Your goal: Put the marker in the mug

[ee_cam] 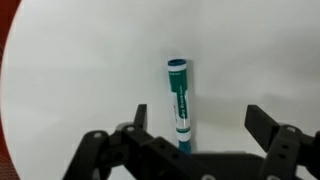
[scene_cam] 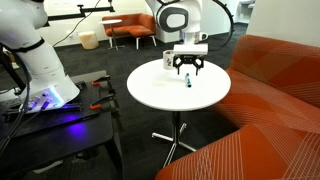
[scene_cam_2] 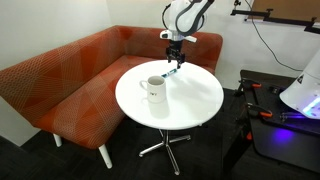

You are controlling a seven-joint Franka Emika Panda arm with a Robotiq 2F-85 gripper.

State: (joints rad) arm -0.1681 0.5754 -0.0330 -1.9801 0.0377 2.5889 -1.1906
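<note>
The marker (ee_cam: 179, 100) is thin with a green-teal label and lies flat on the white round table (ee_cam: 80, 70). In the wrist view it lies between my open gripper's (ee_cam: 200, 125) fingers, nearer the left finger. It also shows in both exterior views (scene_cam: 187, 81) (scene_cam_2: 171, 72). My gripper (scene_cam: 187, 67) (scene_cam_2: 174, 52) hovers just above it, open and empty. The white mug (scene_cam_2: 154, 89) with dark markings stands upright on the table in both exterior views, apart from the marker; it is out of view in the wrist view.
An orange sofa (scene_cam_2: 60, 85) (scene_cam: 270, 90) curves around the table. A black cart with tools and my own white robot base (scene_cam: 35, 70) (scene_cam_2: 300, 95) stands beside it. The table stands on a thin metal foot (scene_cam_2: 165, 143).
</note>
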